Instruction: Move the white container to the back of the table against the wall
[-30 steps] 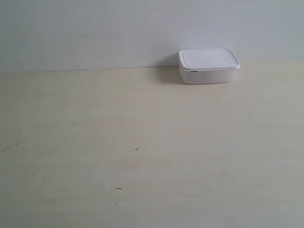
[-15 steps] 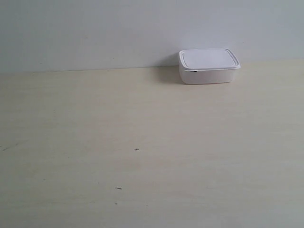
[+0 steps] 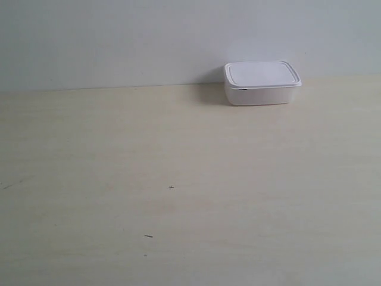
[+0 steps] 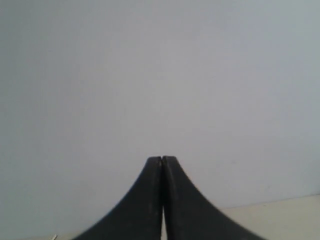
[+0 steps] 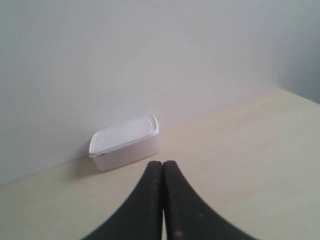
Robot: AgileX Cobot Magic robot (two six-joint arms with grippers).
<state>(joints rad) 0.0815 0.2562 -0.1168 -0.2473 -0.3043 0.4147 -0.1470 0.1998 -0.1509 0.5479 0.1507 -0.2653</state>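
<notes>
- The wall (image 3: 119, 36) was the biggest thing there, plain pale grey-white, running across the whole back of the scene
- Then the table (image 3: 238, 196), a wide cream wood-grain top that met the wall along its far edge
- The white container (image 3: 262, 83) sat at the very back of the table, lid on, its rear side right up against the wall as far as I could tell, toward the exterior view's right. It stood flat and upright, with a bit of shadow on the wall side. The right wrist view had it too (image 5: 125, 142), same spot at the foot of the wall
- The right gripper (image 5: 162, 163) was pinched fully closed, dark fingers pressed together, gripping nothing, and well apart from the container
- The left gripper (image 4: 162, 159) was the same deal, fingers squeezed together with nothing between them, facing mostly bare wall
- Smallest bits: a tiny cross-shaped speck (image 3: 171, 187) and a little dark dash (image 3: 148, 236) out on the open tabletop, nowhere near the container
</notes>
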